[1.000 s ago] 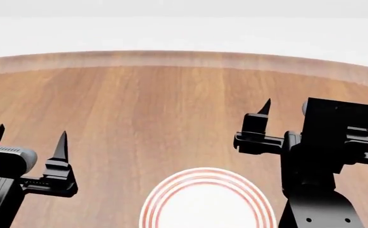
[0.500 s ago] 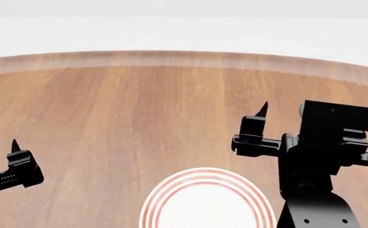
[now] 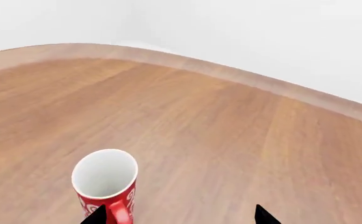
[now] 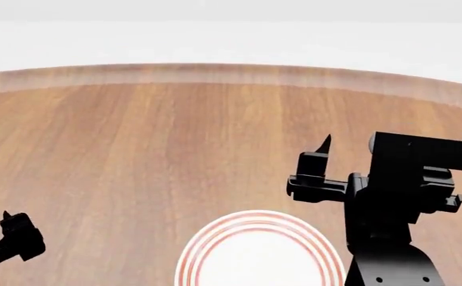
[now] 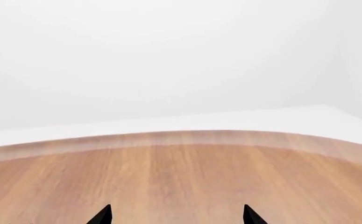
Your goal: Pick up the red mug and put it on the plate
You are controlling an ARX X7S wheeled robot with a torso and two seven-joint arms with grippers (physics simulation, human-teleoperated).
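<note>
The mug [image 3: 106, 184] stands upright on the table [image 3: 218, 121], just off the left gripper [image 3: 177, 218], whose fingers spread wide, one tip beside the handle. Likely stiff, light, slick: clamp its wall. The right gripper [image 5: 175, 215] hangs wide, empty, beside the plate [image 4: 260, 253].

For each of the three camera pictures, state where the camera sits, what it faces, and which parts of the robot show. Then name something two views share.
Head view: from the robot's head, down over the round wooden table and the red-ringed white plate; left gripper and right gripper show.
Left wrist view: near the left gripper, facing the upright red mug with white swirls; two fingertips show.
Right wrist view: near the right gripper, facing bare tabletop and white wall; two fingertips show.
Shared: all three show the table's curved rim.
</note>
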